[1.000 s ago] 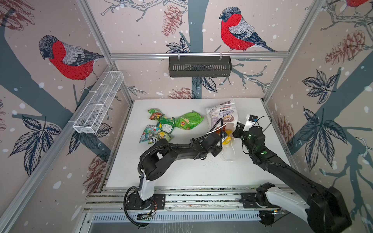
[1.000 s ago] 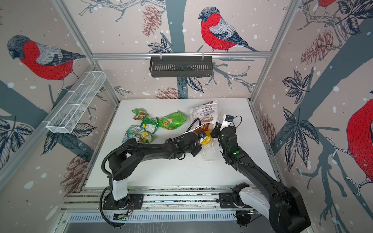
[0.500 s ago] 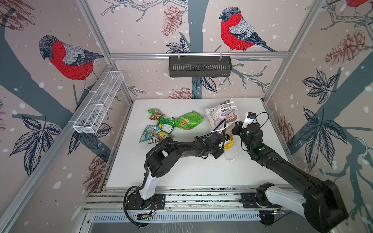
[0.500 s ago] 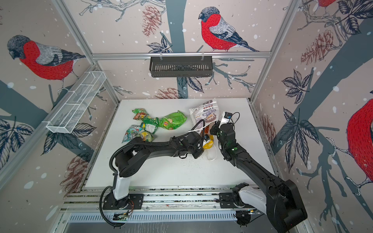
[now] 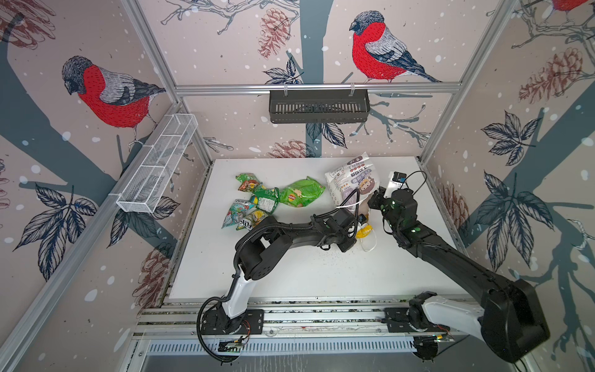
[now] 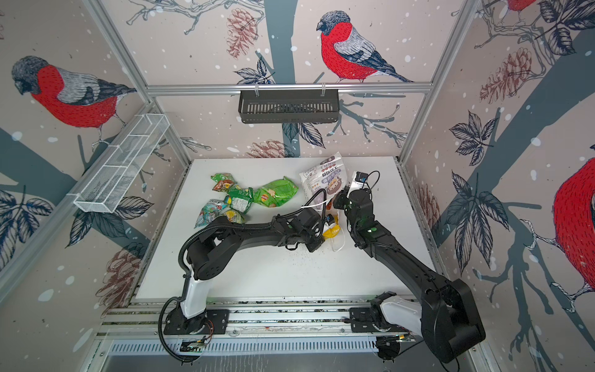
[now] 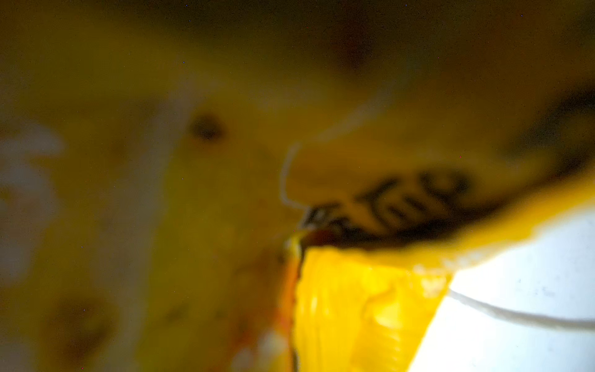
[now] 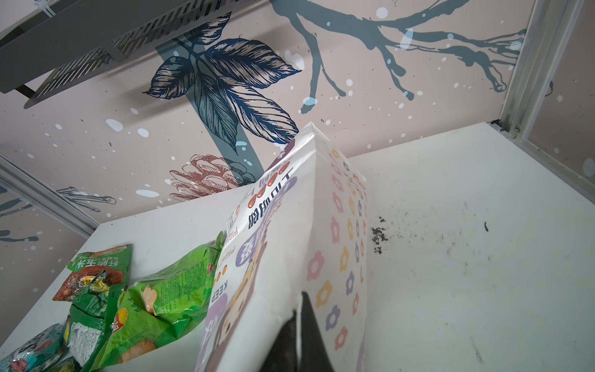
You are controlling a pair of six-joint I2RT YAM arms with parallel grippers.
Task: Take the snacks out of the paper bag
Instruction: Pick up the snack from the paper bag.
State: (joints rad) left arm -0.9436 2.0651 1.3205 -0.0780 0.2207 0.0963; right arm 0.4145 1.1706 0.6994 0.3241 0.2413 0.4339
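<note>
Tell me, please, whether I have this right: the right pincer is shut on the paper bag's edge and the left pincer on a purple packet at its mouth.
Not quite: the packet is yellow, not purple, as the left wrist view shows. Otherwise yes: the right pincer is shut on the edge of the paper bag, the left pincer on the packet at its mouth.

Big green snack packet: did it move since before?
No. The big green snack packet lies just as far from the table's back edge as before.
</note>
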